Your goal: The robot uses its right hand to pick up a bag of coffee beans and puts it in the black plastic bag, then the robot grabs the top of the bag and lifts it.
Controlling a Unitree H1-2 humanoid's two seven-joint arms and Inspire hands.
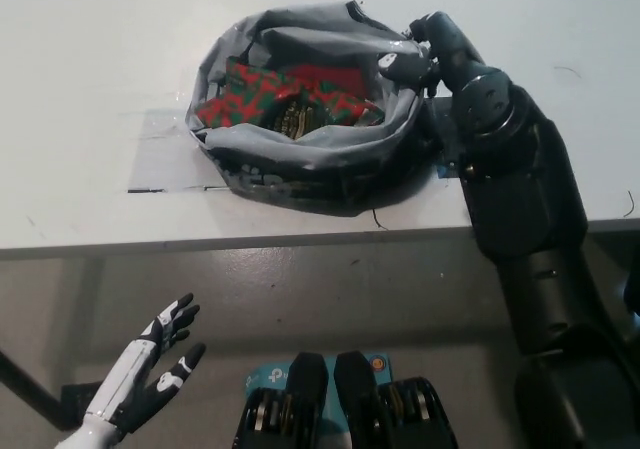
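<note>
The black plastic bag (310,159) sits on the white table (90,79), its mouth wide and its rim raised. Inside it lies the red-and-green coffee bean bag (280,94) with a dark round label. My black right hand (420,54) is shut on the bag's rim at its far right side, and the arm runs down the right of the picture. My white left hand (150,374) hangs open at the lower left, below the table's front edge.
The table's front edge (200,241) runs across the middle, with grey floor below it. A patch of clear tape (160,149) lies on the table left of the bag. A small blue piece (442,169) shows beside my right forearm.
</note>
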